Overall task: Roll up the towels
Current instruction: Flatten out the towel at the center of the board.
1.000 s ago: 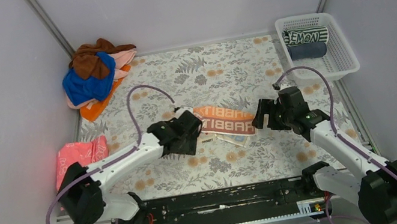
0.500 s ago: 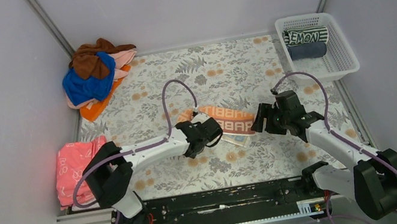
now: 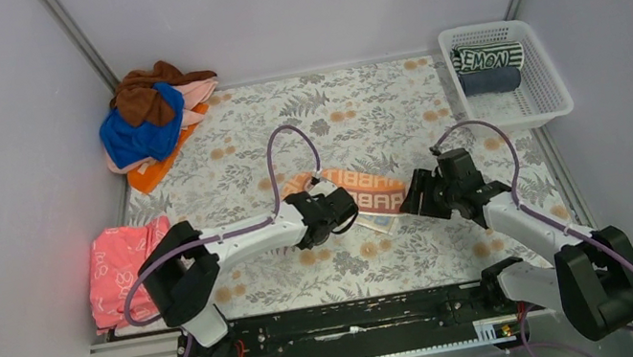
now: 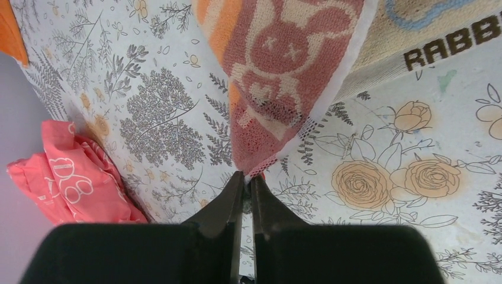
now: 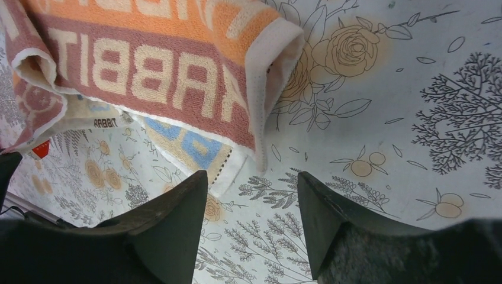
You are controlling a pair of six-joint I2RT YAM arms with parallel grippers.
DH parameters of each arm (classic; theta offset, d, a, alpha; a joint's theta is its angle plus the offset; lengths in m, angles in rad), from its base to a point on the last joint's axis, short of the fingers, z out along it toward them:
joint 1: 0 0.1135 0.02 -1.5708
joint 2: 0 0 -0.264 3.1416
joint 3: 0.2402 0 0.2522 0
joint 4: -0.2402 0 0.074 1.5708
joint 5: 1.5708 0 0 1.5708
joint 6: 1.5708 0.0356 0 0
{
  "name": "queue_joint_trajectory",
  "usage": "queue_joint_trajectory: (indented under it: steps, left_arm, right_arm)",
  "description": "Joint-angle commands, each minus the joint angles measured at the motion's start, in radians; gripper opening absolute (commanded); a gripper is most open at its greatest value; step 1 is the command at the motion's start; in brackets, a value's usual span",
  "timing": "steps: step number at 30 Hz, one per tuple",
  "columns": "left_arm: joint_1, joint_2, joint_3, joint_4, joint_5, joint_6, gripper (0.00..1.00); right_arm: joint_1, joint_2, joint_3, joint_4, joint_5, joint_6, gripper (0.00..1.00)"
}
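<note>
An orange and brown "RABBIT" towel [image 3: 363,192] lies folded over on the flowered table. Its rabbit-print corner [image 4: 269,100] runs down into my left gripper [image 4: 248,176], which is shut on that corner. In the top view the left gripper [image 3: 345,215] sits at the towel's near left edge. My right gripper [image 5: 251,180] is open, its fingers just short of the towel's white-hemmed right end [image 5: 260,89]. In the top view the right gripper [image 3: 415,201] is beside the towel's right end, with nothing between the fingers.
A pile of brown, blue, pink and orange towels [image 3: 150,121] sits at the back left. A pink towel [image 3: 118,260] lies at the left edge. A white basket [image 3: 540,98] at the back right holds two rolled towels [image 3: 488,67].
My left gripper shut on the towel's near corner. The right gripper's jaws narrowed and it slid slightly nearer to the towel's right end.
</note>
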Motion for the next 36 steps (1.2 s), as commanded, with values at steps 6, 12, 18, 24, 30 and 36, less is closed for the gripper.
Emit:
queue_joint_trajectory:
  steps: [6, 12, 18, 24, 30, 36]
  left_arm:
    - [-0.008, -0.058, -0.003, -0.007, -0.050, -0.021, 0.00]
    - [-0.007, -0.074, -0.007, -0.007, -0.050, -0.030, 0.00]
    - [0.010, -0.095, -0.002, -0.025, -0.113, -0.032, 0.00]
    - [0.140, -0.180, 0.006, -0.015, -0.186, 0.001, 0.00]
    - [0.299, -0.331, 0.081, 0.085, -0.208, 0.137, 0.00]
    - [0.334, -0.455, 0.201, 0.111, -0.226, 0.234, 0.00]
  right_arm:
    - [0.007, 0.070, -0.034, 0.175, -0.048, 0.032, 0.56]
    - [0.007, 0.120, -0.056, 0.274, -0.058, 0.059, 0.48]
    - [0.007, 0.112, -0.022, 0.228, -0.058, 0.046, 0.09]
    - [-0.022, 0.004, 0.197, -0.031, 0.071, -0.064, 0.00]
    - [-0.196, -0.017, 0.407, -0.165, -0.020, -0.120, 0.00]
    - [-0.209, -0.071, 0.548, -0.238, -0.070, -0.114, 0.00]
